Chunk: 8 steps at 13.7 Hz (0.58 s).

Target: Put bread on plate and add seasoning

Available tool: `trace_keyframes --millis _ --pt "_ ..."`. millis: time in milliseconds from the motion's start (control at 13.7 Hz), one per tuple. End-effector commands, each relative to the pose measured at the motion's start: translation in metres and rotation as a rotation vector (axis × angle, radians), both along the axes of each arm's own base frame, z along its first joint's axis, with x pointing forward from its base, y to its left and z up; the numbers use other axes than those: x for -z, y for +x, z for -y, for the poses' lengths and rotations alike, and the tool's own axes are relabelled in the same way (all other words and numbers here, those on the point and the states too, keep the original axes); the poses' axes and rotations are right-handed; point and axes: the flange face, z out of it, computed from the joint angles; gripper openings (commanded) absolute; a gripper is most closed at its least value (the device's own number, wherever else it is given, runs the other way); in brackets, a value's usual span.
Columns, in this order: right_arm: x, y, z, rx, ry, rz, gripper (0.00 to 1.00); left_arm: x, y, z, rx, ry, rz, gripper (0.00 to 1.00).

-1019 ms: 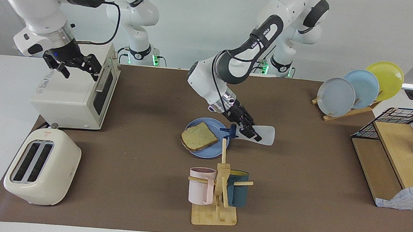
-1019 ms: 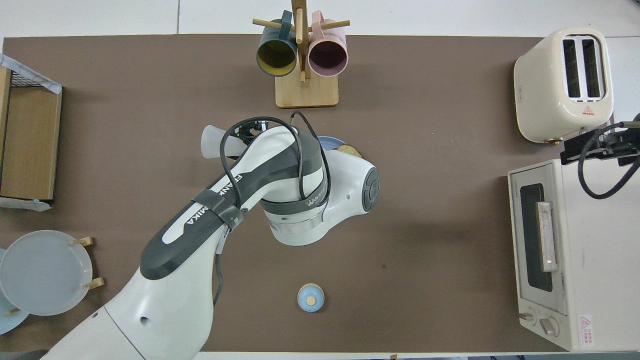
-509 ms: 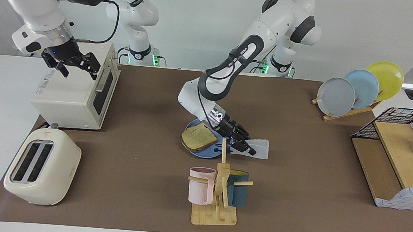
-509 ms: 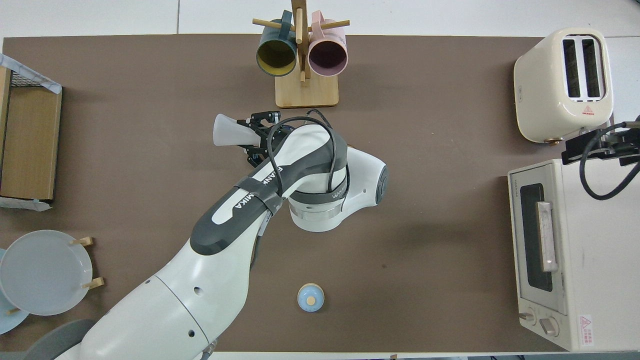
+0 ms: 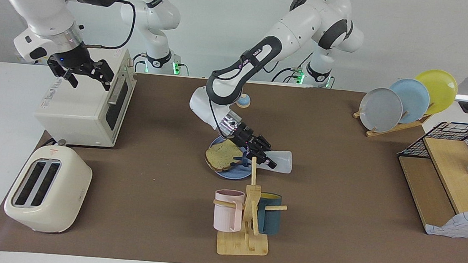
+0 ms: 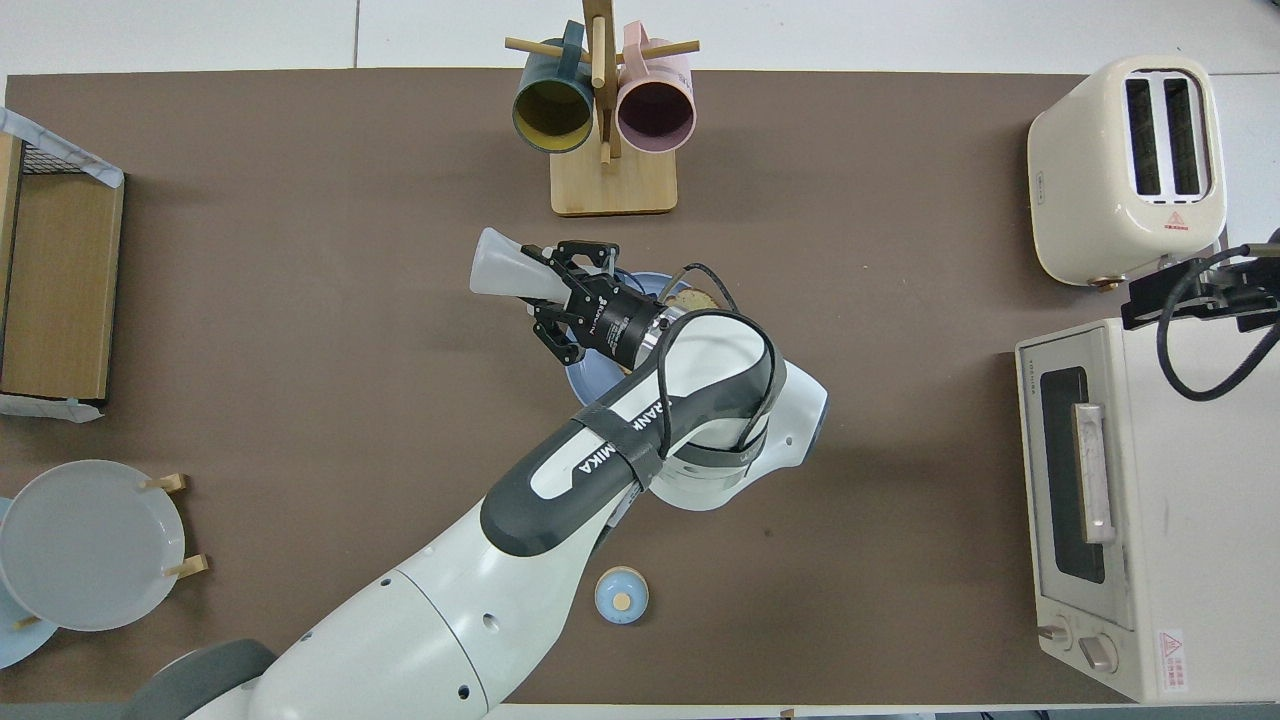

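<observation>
The bread (image 5: 223,154) lies on the blue plate (image 5: 230,172) in the middle of the table, just nearer to the robots than the mug rack. My left gripper (image 5: 264,157) is shut on the seasoning bottle (image 5: 281,161), which is tipped on its side low over the plate's edge. Its dark cap points at the bread. In the overhead view the left gripper (image 6: 552,290) holds the bottle (image 6: 503,277), and the arm hides most of the plate (image 6: 584,378) and the bread (image 6: 696,298). My right gripper (image 5: 82,75) waits open above the toaster oven.
A wooden mug rack (image 5: 247,217) with two mugs stands beside the plate. The toaster oven (image 5: 84,101) and toaster (image 5: 46,189) are at the right arm's end. A plate rack (image 5: 406,102) and a wire shelf (image 5: 450,176) are at the left arm's end. A small bell (image 5: 243,101) sits near the robots.
My left gripper has carried the tipped bottle toward the right arm's end, bringing its cap from beside the plate to over the plate next to the bread. The right arm has stayed put.
</observation>
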Motion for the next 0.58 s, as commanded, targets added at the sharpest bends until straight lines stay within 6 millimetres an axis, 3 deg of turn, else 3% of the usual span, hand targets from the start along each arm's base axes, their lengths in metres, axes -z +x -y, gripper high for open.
trace_keyframes --millis 0,291,509 --pt "-0.003 -0.004 0.001 -0.016 -0.001 0.01 1.0 -0.003 0.011 -0.006 -0.013 0.022 0.037 0.0" --pt "-0.003 -0.004 0.001 -0.018 -0.001 0.01 1.0 0.003 0.028 -0.034 -0.016 0.098 0.078 0.0" --pt "-0.003 -0.004 0.001 -0.016 -0.001 0.01 1.0 0.001 0.017 -0.021 -0.001 0.096 0.077 0.0"
